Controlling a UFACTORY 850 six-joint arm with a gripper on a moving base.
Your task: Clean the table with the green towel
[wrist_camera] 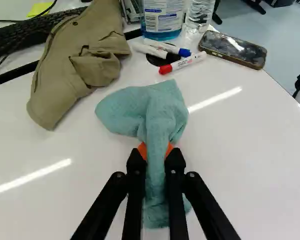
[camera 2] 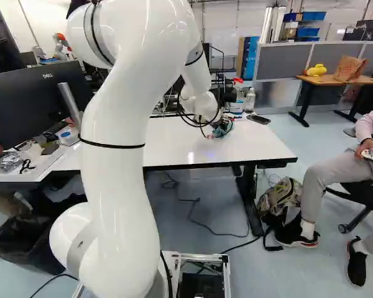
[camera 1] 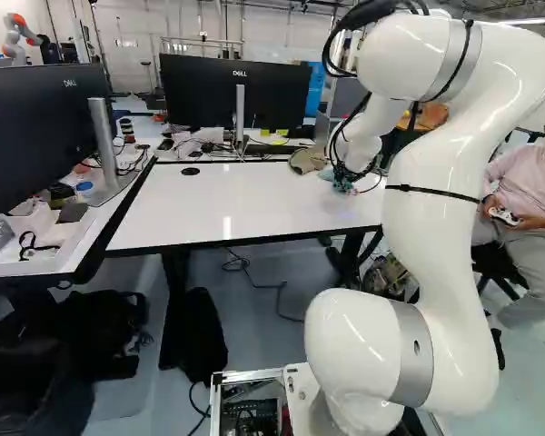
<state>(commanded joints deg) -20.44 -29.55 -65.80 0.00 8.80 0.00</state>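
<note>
Towel (wrist_camera: 160,107) gripped, at the table's (camera 1: 200,204) cluttered end.
Left base view: gripper (camera 1: 345,184) at about 2 o'clock from table centre; khaki cloth item (camera 1: 306,161) beside it. Right base view: phone (camera 2: 258,118) at 2 o'clock from towel. Wrist view: fingers nearly closed, towel bunched between both pads; markers (wrist_camera: 182,64) at 12 to 1 o'clock, spray bottle (wrist_camera: 162,20) beyond. Risk: a forward wipe could roll markers or topple the bottle; thin pinch might slip under drag.
</note>
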